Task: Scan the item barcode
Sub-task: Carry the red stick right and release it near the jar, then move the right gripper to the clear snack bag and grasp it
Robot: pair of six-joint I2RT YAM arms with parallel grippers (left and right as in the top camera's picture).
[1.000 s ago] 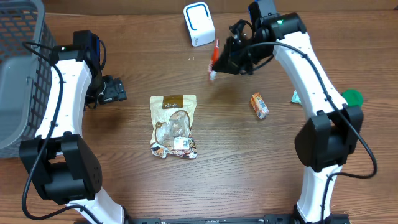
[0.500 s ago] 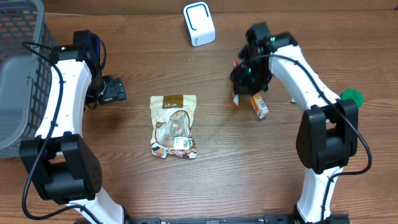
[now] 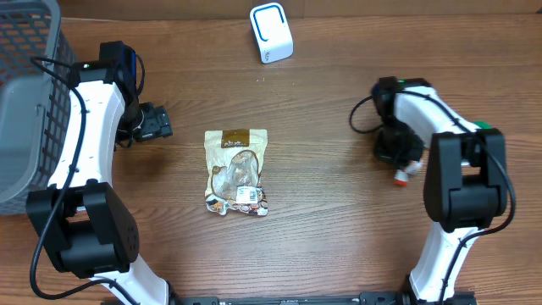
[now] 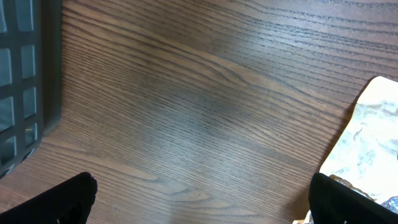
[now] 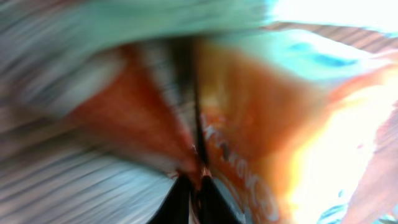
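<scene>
Right claw [image 3: 400, 163] swung rightward; blurry wrist view suggests it pinches red stick packet [image 5: 249, 124]; left claw [image 4: 199, 200] gapes.

On the counter [image 3: 322, 229]: basket [image 3: 21, 102] at the far left edge, scanner [image 3: 271, 32] at the back middle, snack bag [image 3: 237, 172] in the centre. Between basket and bag, left tool [image 3: 161, 124]. Far right, right tool [image 3: 398, 157], packet [image 3: 408, 172] at its tip, well apart from the bag.
</scene>
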